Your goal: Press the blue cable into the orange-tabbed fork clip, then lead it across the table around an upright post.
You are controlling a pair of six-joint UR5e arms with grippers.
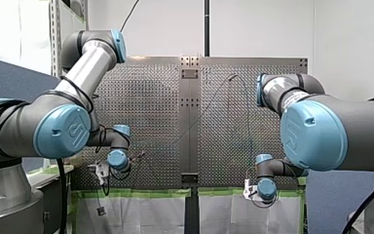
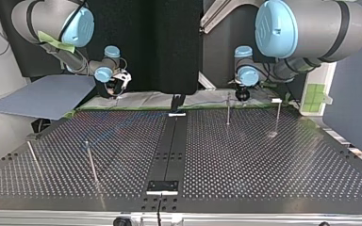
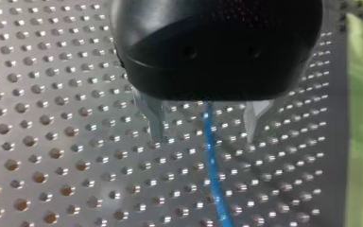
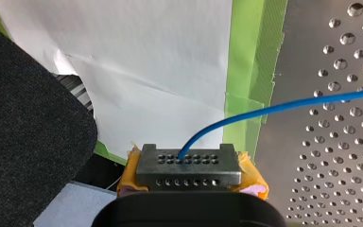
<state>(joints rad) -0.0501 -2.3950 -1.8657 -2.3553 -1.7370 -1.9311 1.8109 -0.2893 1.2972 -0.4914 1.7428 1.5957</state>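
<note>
The blue cable [image 3: 212,175] lies on the perforated table and runs between the two metal fingers [image 3: 157,124] of my left gripper [image 3: 203,139]. Those fingers stand apart, with a gap on each side of the cable. My right gripper [image 4: 189,165] holds the grey, orange-tabbed clip, and the blue cable [image 4: 283,108] arcs out of it over the table's edge. In the top view my left gripper [image 2: 242,95] hangs at the far right edge of the table and my right gripper [image 2: 118,87] at the far left.
Thin upright posts stand on the perforated table [image 2: 264,160]: two far right [image 2: 228,109] [image 2: 278,115], two near left [image 2: 91,162] [image 2: 34,159]. Green tape [image 4: 246,85] and white paper [image 4: 160,61] line the edge by the arms. A grey-blue board [image 2: 42,96] lies beyond the table's left side.
</note>
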